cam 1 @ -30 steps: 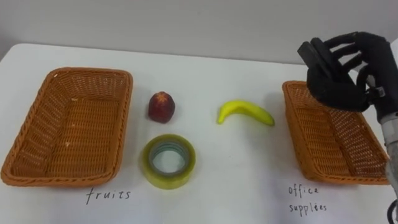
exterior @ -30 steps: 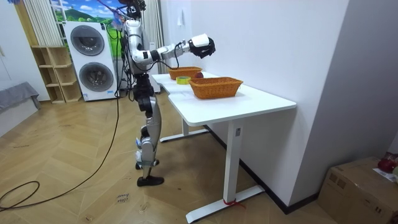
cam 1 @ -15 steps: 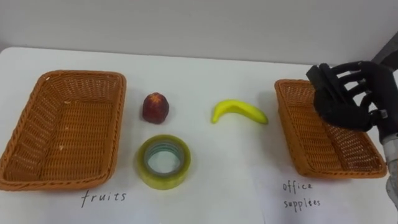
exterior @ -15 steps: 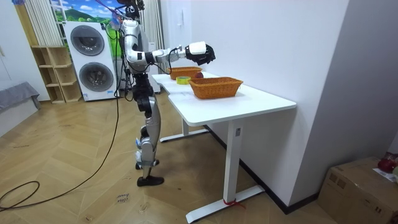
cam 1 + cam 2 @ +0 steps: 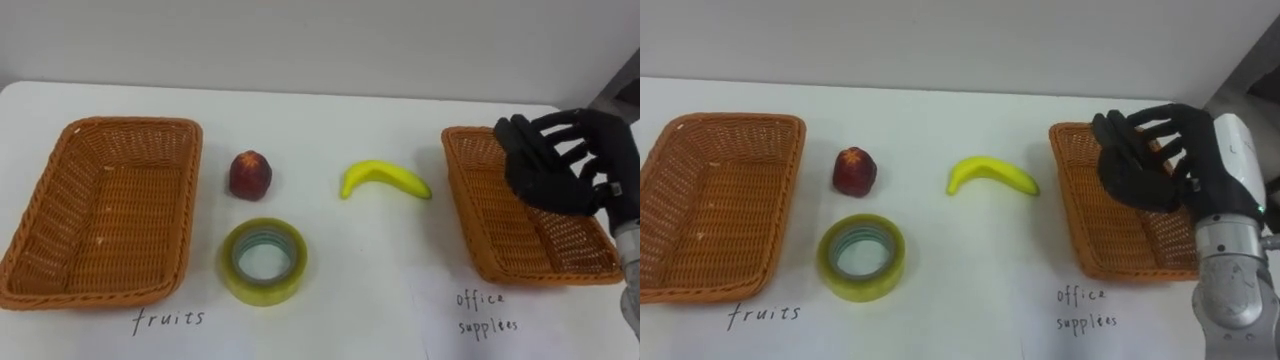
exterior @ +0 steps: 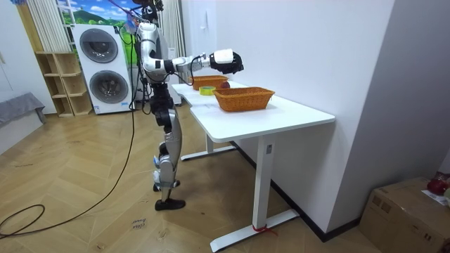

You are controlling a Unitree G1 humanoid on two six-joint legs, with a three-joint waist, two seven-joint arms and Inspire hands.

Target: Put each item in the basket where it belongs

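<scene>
Left eye view, counts: two wicker baskets, the left basket [image 5: 130, 124] and the right basket [image 5: 462, 200]; one red fruit [image 5: 250, 174]; one banana [image 5: 384, 178]; one tape roll [image 5: 263, 290]; all on the white table [image 5: 350, 300].
Fruit: red fruit dark and round, just beside the left basket; banana yellow and curved, between the red fruit and the right basket.
Tape roll: yellowish translucent ring, lying flat, nearer the robot than the red fruit.
Right robot hand [image 5: 555, 175]: black, nearly closed, above the right basket.
Room view: robot standing at the table's edge, right arm outstretched; washing machine [image 6: 103, 67] behind.
</scene>
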